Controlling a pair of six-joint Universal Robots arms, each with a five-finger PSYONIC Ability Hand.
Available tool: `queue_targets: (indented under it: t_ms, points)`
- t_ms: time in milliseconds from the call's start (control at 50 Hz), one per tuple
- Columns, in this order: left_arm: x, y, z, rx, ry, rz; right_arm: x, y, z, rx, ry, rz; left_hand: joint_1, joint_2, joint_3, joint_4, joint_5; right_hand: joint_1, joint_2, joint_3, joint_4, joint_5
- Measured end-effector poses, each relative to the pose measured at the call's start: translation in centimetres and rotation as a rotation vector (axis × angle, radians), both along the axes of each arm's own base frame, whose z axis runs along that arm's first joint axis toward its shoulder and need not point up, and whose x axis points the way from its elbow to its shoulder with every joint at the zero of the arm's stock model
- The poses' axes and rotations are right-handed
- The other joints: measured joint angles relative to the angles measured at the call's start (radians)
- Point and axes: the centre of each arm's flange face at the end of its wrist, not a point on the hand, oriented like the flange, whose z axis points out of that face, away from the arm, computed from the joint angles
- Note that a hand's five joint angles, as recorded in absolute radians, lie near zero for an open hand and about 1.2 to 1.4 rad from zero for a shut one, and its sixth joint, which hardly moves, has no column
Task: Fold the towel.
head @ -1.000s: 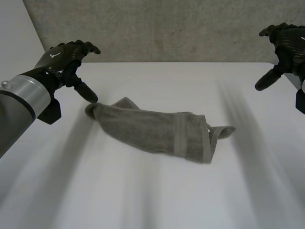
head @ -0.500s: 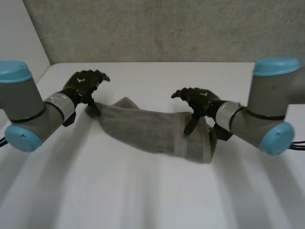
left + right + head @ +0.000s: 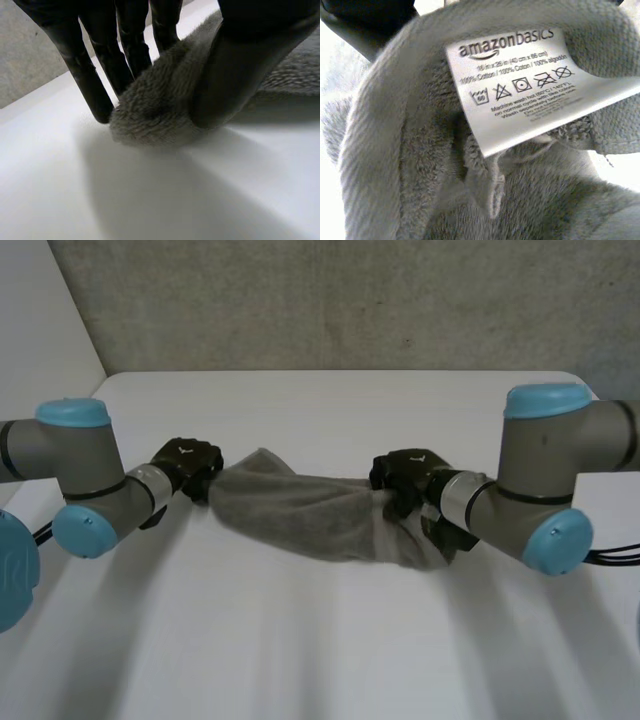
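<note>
A grey towel (image 3: 300,512) lies bunched in a long strip across the middle of the white table (image 3: 320,650). My left hand (image 3: 186,464) is at the strip's left end. In the left wrist view its thumb (image 3: 235,70) pinches that towel (image 3: 150,110) end against the fingers (image 3: 95,75), low on the table. My right hand (image 3: 404,478) is clenched on the strip's right end, by the woven band. In the right wrist view the towel (image 3: 400,165) is gathered under the hand (image 3: 365,20), with a white care label (image 3: 530,85) facing up.
A grey wall (image 3: 330,300) stands behind the table's far edge. The table's left edge (image 3: 80,410) runs close past my left arm. Bare white surface spreads in front of the towel.
Both hands came down from raised, spread positions onto the towel's two ends and closed on them. The towel's right end is now bunched up under the right hand.
</note>
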Motion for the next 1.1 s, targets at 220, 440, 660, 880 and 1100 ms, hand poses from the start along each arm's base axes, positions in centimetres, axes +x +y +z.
queue_targets:
  t_ms: [220,440,660,880,1100]
  points:
    - [-1.7,5.1,5.9,-0.035,0.028,-0.072,-3.4,4.0,7.1,-0.145,0.028,0.059,0.225,0.218,0.228,0.259,0.220,0.008,0.006,0.025,0.012,0.000]
    - [-2.6,12.9,7.7,0.009,0.048,-0.207,-8.4,7.0,7.2,-0.176,0.381,0.215,0.227,0.223,0.240,0.260,0.221,0.008,0.006,0.035,0.013,0.000]
    - [-4.5,8.1,18.4,-0.333,0.201,-0.185,-5.5,1.1,15.0,-0.611,0.246,0.127,0.231,0.230,0.246,0.260,0.221,0.011,0.010,0.045,0.013,0.000]
    - [-3.6,11.4,35.6,-0.681,0.571,-0.160,-3.7,1.0,29.7,-1.131,-0.357,0.054,0.231,0.234,0.250,0.260,0.221,0.015,0.020,0.064,0.013,0.000]
    - [-3.6,15.3,23.8,-0.380,0.484,-0.191,-4.3,0.8,16.5,-0.800,-0.149,0.233,0.231,0.234,0.255,0.261,0.223,-0.685,-0.669,-0.632,-0.685,-0.686]
